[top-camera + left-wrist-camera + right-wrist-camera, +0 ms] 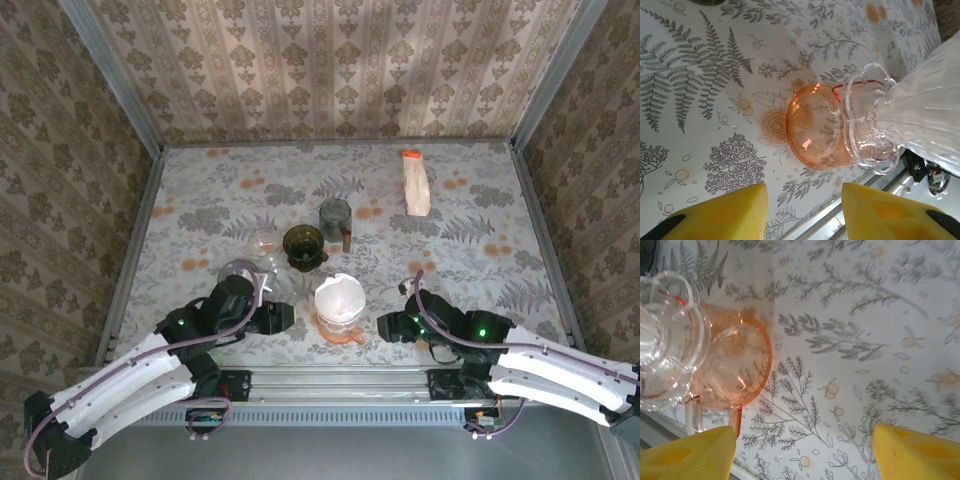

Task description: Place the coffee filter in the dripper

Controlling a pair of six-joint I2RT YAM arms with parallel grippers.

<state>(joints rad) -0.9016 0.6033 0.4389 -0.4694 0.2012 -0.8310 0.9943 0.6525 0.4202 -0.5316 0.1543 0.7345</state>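
Note:
A white coffee filter (340,294) sits as an open cone inside the clear glass dripper (340,312), which stands on an orange glass base (343,333) near the table's front edge. My left gripper (288,318) is just left of the base, open and empty. In the left wrist view the orange base (812,132) and the ribbed clear dripper (890,115) lie beyond the yellow fingers (730,215). My right gripper (384,325) is just right of the base, open and empty. The right wrist view has the orange base (737,365) and the dripper (665,335) at its left.
Behind the dripper stand a dark green cup (303,245), a grey glass (335,217) and two clear glasses (265,243) (238,272). A white packet with an orange top (415,185) lies at the back right. Patterned walls enclose the table.

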